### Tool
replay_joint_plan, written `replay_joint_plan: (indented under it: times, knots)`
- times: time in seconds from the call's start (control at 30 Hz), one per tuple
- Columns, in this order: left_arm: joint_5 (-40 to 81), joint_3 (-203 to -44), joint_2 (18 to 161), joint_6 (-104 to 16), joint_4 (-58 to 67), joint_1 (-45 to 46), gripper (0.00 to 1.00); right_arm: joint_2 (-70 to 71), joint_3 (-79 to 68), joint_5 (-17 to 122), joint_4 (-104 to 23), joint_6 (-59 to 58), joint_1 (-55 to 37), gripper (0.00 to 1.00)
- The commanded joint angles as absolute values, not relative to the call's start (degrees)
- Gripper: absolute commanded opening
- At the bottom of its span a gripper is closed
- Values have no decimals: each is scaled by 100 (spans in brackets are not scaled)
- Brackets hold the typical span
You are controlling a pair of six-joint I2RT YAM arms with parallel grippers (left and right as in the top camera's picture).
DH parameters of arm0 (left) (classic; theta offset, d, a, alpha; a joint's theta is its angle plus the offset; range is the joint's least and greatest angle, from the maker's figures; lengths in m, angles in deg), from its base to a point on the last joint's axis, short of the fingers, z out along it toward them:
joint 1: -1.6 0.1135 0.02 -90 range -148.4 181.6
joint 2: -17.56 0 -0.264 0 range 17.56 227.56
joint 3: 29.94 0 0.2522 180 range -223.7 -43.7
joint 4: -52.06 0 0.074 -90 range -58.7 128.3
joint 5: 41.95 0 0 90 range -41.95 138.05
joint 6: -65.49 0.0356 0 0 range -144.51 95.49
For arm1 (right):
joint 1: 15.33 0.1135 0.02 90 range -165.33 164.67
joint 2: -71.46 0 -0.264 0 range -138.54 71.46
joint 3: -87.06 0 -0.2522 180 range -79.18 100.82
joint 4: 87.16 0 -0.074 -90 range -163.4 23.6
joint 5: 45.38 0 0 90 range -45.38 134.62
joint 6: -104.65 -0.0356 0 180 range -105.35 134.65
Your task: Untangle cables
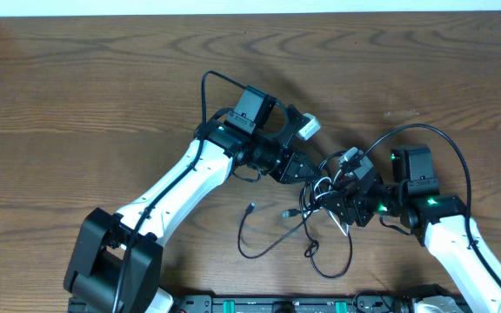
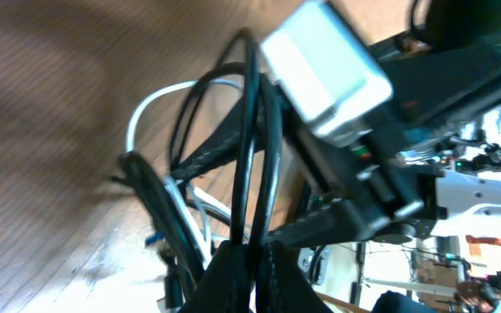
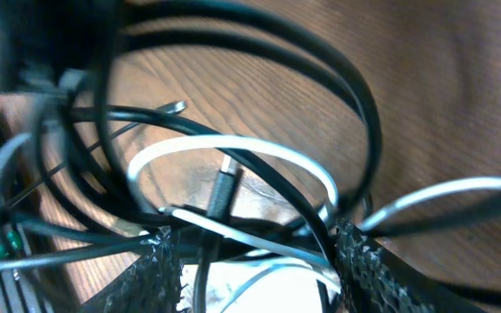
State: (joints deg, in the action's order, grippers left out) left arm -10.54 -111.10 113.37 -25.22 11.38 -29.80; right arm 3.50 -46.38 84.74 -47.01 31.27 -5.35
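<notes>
The cables form a tangle of thin black cords and one white cord between my two grippers at the table's centre. A black loop with small plug ends trails from it toward the front. My left gripper is shut on two black cords, which run up from its fingertips. The white cord arcs behind them. My right gripper is open. Its fingers stand wide apart with the white cord and several black cords crossing between them. A small plug hangs in the middle.
The wooden table stretches around the arms. A pale grey block on the right arm fills the top of the left wrist view. The arms' own thick black wires arch above them. The arm bases stand at the front edge.
</notes>
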Motion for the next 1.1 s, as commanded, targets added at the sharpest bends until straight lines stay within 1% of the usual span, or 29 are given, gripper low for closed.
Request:
replay_joint_plan:
  times: [0.0,0.1,0.2,0.3,0.33,0.43,0.67,0.77,0.83,1.0,1.07]
  knots:
    - [-1681,-11132,11302,-2561,1228,-2982,8,179,-4599,8198,-4677,3267,-581,54]
    - [-2110,-11132,11302,-2563,1435,-2982,8,42,-4599,8174,-4679,3248,-579,49]
    - [-2206,-11132,11302,-2563,1614,-2982,8,-24,-4599,8279,-4679,3245,-579,37]
    - [-2206,-11132,11302,-2563,1660,-2982,8,-22,-4596,8364,-4681,3241,-581,8]
    - [-2206,-11132,11302,-2563,1658,-2982,8,-22,-4596,8356,-4686,3239,-581,1]
    - [-2195,-11132,11302,-2561,1660,-2982,8,-22,-4596,7914,-4727,2898,-594,1]
    - [-1437,-11132,11302,-2568,1654,-2910,8,-22,-4594,4712,-4684,561,-625,1]
    - [-862,-11132,11302,-2740,1632,-2816,8,7,-4557,3921,-4476,-116,-771,1]
    - [-60,-11132,11302,-3121,1571,-2731,8,42,-4494,3934,-4378,-184,-939,1]
    - [2889,-11132,11302,-4533,1153,-2550,8,302,-4201,4472,-4142,-42,-1346,1]
    - [3665,-11132,11304,-4994,976,-2506,8,479,-4076,4815,-4098,-3,-1484,1]
